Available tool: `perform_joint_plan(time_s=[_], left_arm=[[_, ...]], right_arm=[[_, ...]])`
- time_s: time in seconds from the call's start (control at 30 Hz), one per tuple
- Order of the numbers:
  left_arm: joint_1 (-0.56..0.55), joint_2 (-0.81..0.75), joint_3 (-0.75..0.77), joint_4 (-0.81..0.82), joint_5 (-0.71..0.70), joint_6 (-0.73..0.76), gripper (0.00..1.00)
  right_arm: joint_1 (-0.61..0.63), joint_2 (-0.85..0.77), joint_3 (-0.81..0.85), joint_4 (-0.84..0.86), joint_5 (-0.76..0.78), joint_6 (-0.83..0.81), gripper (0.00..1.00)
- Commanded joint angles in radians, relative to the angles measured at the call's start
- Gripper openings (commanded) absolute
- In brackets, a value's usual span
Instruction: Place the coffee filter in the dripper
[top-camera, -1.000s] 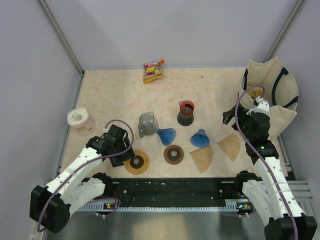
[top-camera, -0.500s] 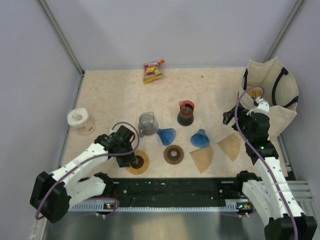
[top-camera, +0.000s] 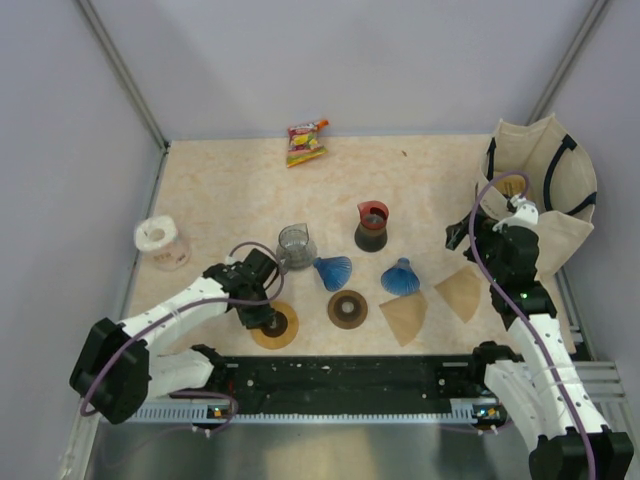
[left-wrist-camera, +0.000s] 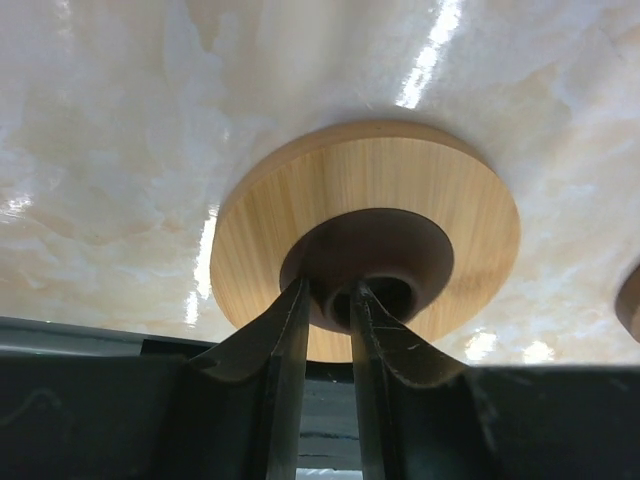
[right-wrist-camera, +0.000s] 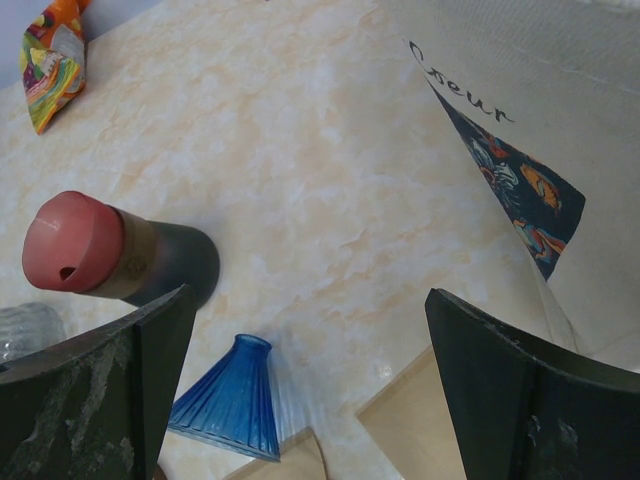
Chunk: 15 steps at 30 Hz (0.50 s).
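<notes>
Two blue glass drippers (top-camera: 333, 271) (top-camera: 401, 277) lie on their sides mid-table; one dripper (right-wrist-camera: 232, 400) shows in the right wrist view. Two brown paper coffee filters (top-camera: 405, 318) (top-camera: 461, 292) lie flat to their right. My left gripper (top-camera: 262, 318) (left-wrist-camera: 330, 292) is down on a light wooden ring stand (top-camera: 283, 328) (left-wrist-camera: 430, 190), its fingers pinching the wall of the dark centre collar. My right gripper (top-camera: 468, 236) (right-wrist-camera: 308, 293) hangs wide open above the table near the filters, holding nothing.
A darker ring stand (top-camera: 347, 309) sits beside the light one. Behind are a red-lidded dark cup (top-camera: 371, 226), a clear glass jug (top-camera: 296, 247), a snack packet (top-camera: 306, 142) and a paper roll (top-camera: 160, 243). A tote bag (top-camera: 550, 190) stands at the right. A black rail (top-camera: 340, 375) runs along the near edge.
My left gripper slid right onto the light wooden ring and its jaws narrowed onto the centre collar. The right arm stayed still.
</notes>
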<state>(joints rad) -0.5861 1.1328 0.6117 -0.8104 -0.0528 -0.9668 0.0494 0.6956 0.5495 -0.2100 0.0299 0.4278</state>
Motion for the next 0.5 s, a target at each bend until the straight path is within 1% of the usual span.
perform_joint_plan(time_s=[0.0,0.07,0.1,0.13,0.17,0.2,0.23,0.47], left_arm=[[-0.012,0.048,0.017,0.020,-0.053,-0.012,0.28],[-0.018,0.053,0.010,0.017,-0.059,-0.016,0.26],[-0.020,0.054,0.008,0.019,-0.062,-0.021,0.23],[-0.020,0.053,0.007,0.019,-0.065,-0.024,0.19],[-0.023,0.048,0.005,0.017,-0.067,-0.024,0.12],[-0.021,0.045,0.006,0.017,-0.070,-0.026,0.02],[-0.024,0.036,0.008,0.017,-0.073,-0.021,0.00],[-0.026,-0.080,0.025,-0.004,-0.087,0.045,0.00]], right_arm=[[-0.006,-0.010,0.001,0.023,0.013,-0.008,0.99],[-0.006,-0.010,0.001,0.026,0.015,-0.007,0.99],[-0.006,-0.008,0.001,0.024,0.013,-0.008,0.99],[-0.006,-0.008,0.001,0.026,0.013,-0.004,0.99],[-0.006,-0.008,0.000,0.026,0.011,-0.004,0.99],[-0.005,-0.008,0.000,0.029,0.011,-0.004,0.99],[-0.006,-0.008,0.000,0.029,0.010,-0.003,0.99],[-0.005,-0.010,-0.003,0.029,0.001,-0.003,0.98]])
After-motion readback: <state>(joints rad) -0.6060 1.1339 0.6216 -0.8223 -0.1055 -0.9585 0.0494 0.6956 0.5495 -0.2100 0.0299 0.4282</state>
